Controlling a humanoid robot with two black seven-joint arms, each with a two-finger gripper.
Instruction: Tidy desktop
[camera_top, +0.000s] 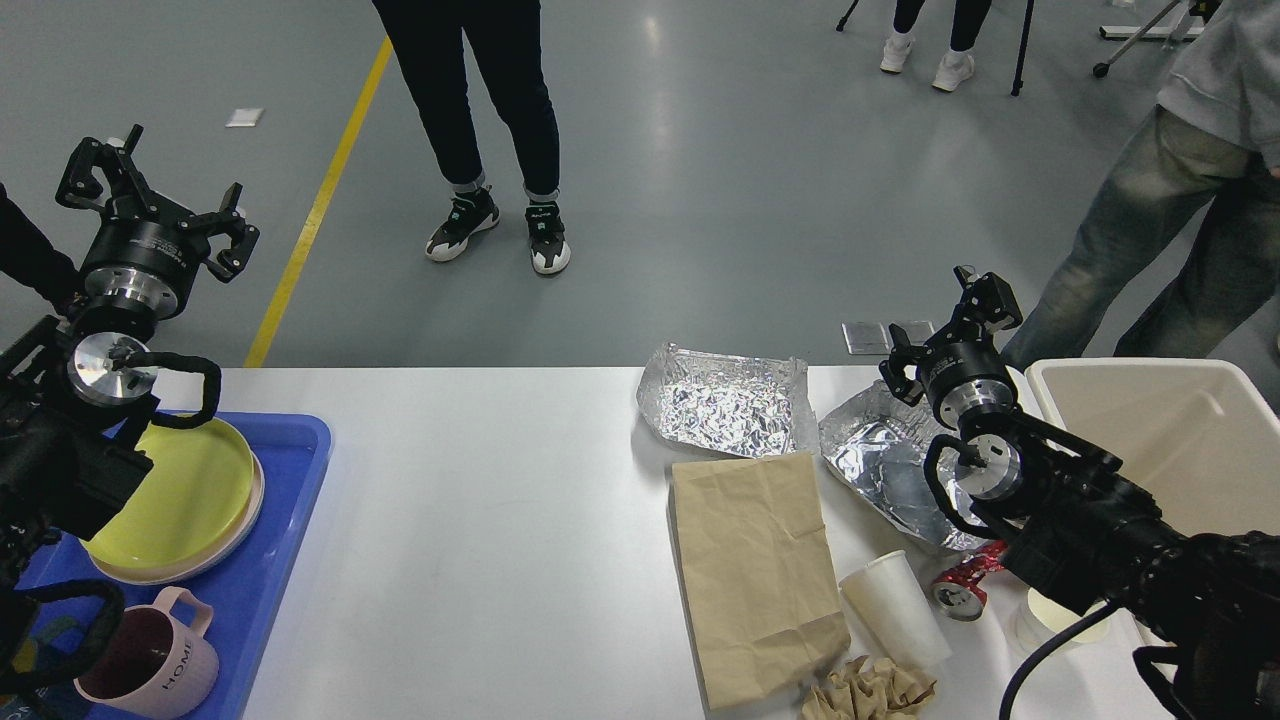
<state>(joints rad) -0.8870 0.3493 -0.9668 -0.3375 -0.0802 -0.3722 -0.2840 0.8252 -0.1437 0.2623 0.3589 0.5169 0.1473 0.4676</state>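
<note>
1. Two grippers up, both empty. Left gripper (150, 195) is raised over the floor beyond the far left edge of the desktop (500, 520), fingers spread wide apart, touching nothing.
2. Right gripper (950, 320) is raised near the far right edge of the desktop, fingers apart, nothing between them.
3. Desktop lies below and on the near side of both grippers and spans nearly the whole width of the view.
4. Below and nearer than the left gripper: blue tray (290, 540) with a yellow plate (190, 490) stacked on a pale plate, and a pink mug (165, 660) nearer still. The left arm hides part of the tray.
5. Just left of and below the right gripper: crumpled foil sheet (725, 405); a second foil piece (880, 460) is right under it, partly behind the arm.
6. Nearer than the foil: flat brown paper bag (760, 570), white paper cup (895, 610) on its side just beside the bag, crumpled brown paper (870, 690) at the near edge.
7. Red can (965, 585) on its side, partly hidden by the right arm.
8. Beige bin (1180, 440) just right of the right gripper.
</note>
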